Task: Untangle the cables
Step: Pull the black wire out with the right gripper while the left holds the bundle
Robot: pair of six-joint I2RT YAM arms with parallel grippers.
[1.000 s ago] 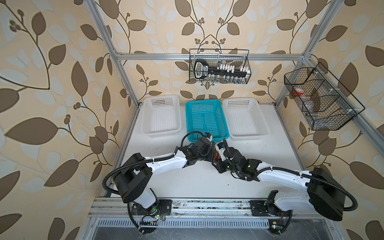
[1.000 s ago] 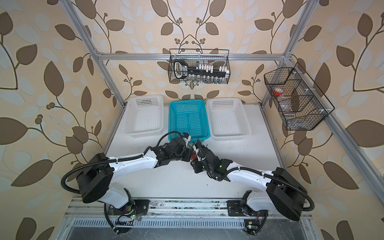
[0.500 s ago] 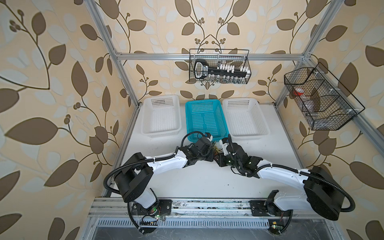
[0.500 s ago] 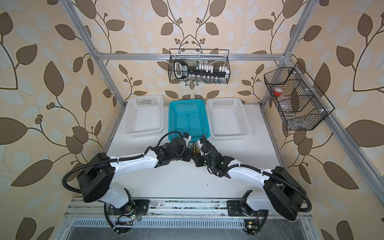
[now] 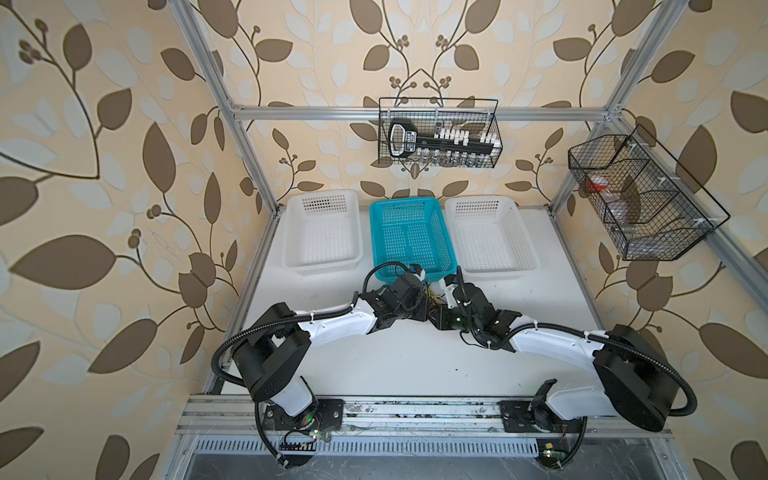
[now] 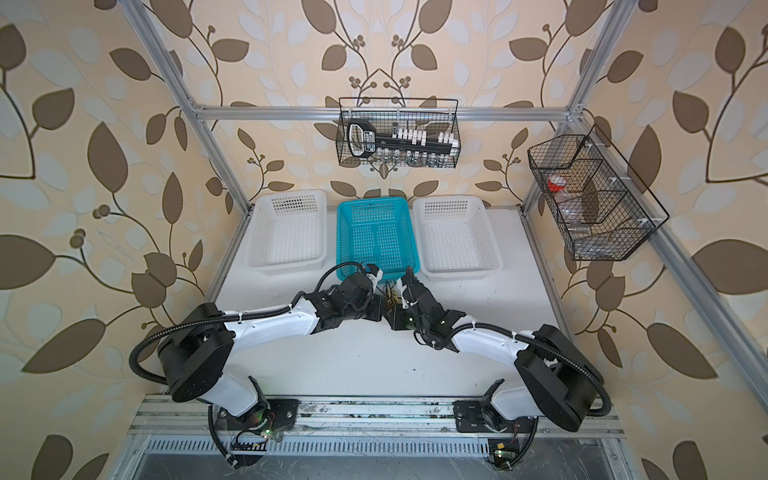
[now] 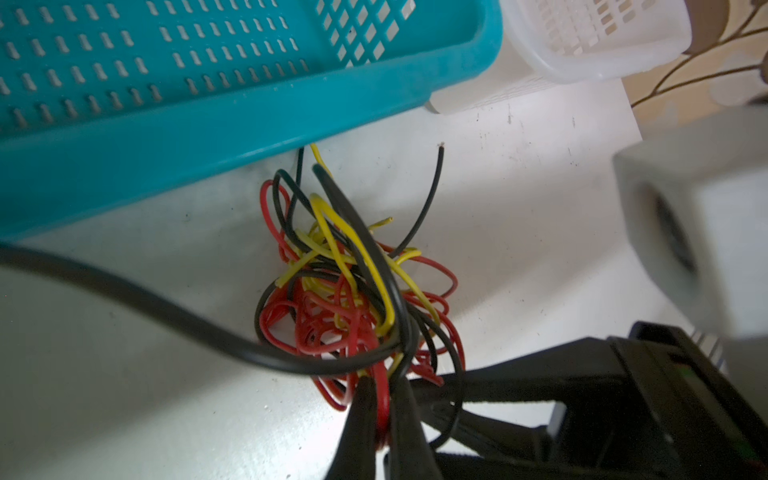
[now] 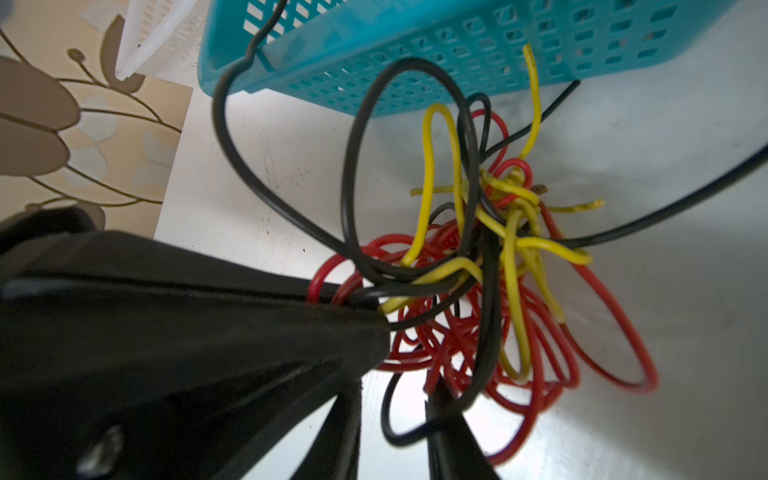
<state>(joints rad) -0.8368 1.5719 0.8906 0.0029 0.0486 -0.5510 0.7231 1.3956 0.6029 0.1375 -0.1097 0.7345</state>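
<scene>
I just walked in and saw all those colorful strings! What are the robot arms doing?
They are untangling a clump of red, yellow and black cables lying on the white table beside the blue basket. The left gripper is pinched shut on a red cable. The right gripper sits at the clump's edge with its jaws apart, gripping nothing I can see. The cables are all knotted together.

A robot lab cell: a white desk (image 5: 415, 365) boxed in by an aluminium frame (image 5: 415, 113) with leaf-wallpaper panels (image 5: 104, 166). Two arms (image 5: 340, 326) are mounted on a rail (image 5: 415, 409) at the desk's near edge; wire baskets (image 5: 440, 162) hang above its far and right edges, and plastic trays (image 5: 324, 264) sit on it.
</scene>
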